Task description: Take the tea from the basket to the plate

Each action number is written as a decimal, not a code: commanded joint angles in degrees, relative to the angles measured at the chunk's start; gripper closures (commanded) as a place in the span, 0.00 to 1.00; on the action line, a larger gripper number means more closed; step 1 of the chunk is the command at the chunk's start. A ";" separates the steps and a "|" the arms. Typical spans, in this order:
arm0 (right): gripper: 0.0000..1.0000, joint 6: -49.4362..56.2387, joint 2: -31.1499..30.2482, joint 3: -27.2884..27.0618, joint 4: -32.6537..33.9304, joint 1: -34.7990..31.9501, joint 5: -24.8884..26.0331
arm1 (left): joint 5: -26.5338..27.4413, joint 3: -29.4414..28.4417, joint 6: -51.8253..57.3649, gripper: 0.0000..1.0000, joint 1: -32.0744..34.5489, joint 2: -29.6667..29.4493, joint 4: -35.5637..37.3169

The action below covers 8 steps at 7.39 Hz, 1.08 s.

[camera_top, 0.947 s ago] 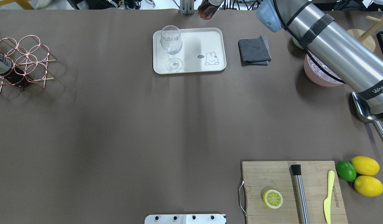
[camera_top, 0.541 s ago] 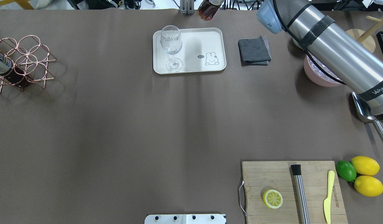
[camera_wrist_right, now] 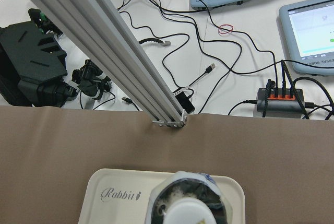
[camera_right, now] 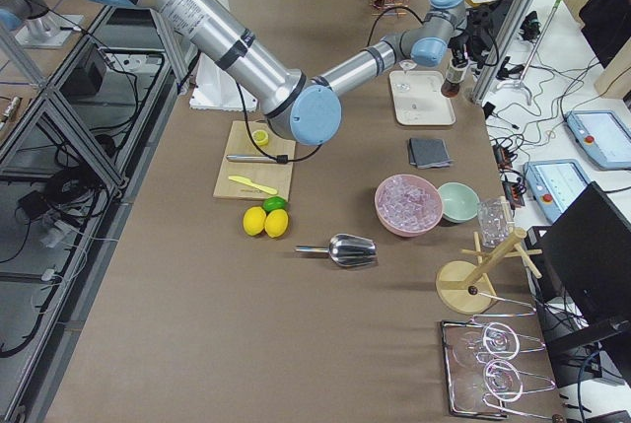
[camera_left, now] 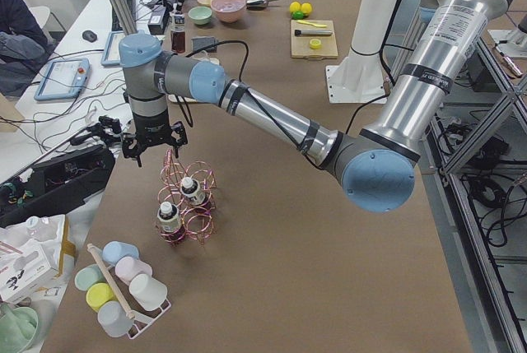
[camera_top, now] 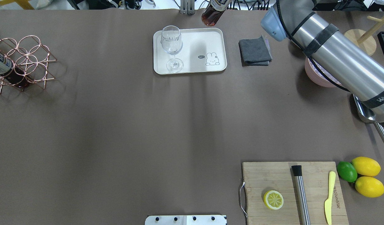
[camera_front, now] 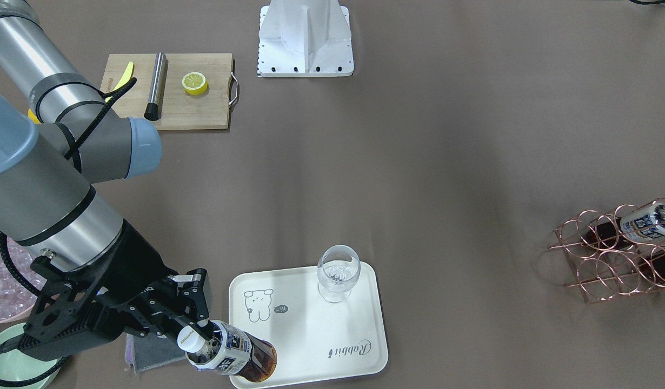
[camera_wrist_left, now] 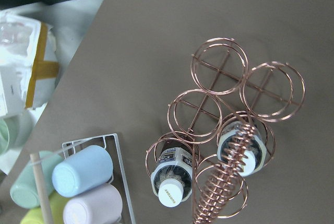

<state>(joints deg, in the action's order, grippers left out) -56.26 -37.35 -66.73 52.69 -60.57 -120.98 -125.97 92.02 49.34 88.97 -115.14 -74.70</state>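
The right gripper (camera_front: 201, 328) is clamped on the neck of the tea (camera_front: 238, 355), just under its white cap. The bottle hangs tilted, with its base ahead of the fingers and over the corner of the plate (camera_front: 311, 335) nearest the hand. I judge this to be the placing step: the next move asks to bring the bottle upright, lower it onto the bare tray, then release. Open room lies ahead of the hand; the wine glass (camera_front: 338, 273) stands well apart, but the rim is close below. The left gripper (camera_left: 153, 142) hovers above the basket (camera_wrist_left: 222, 182); its fingers are wide apart
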 commanded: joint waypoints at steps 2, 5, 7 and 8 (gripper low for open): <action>1.00 0.09 -0.44 2.03 1.00 1.95 -2.05 | -1.83 0.00 -47.17 0.02 1.64 -0.08 0.17; 1.00 0.09 -0.35 2.48 2.85 3.09 -3.39 | -2.70 -0.26 -63.58 0.02 2.52 1.49 -0.27; 1.00 0.09 -0.18 2.48 5.74 3.35 -5.05 | -7.53 -2.01 -63.49 0.02 2.70 7.53 -8.99; 1.00 0.79 0.87 2.74 8.98 3.36 -6.54 | -7.97 -3.59 -63.49 0.02 3.57 9.65 -12.10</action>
<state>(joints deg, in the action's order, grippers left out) -56.11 -37.57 -64.26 57.45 -57.33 -125.53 -132.21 90.66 -13.97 91.60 -109.80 -80.15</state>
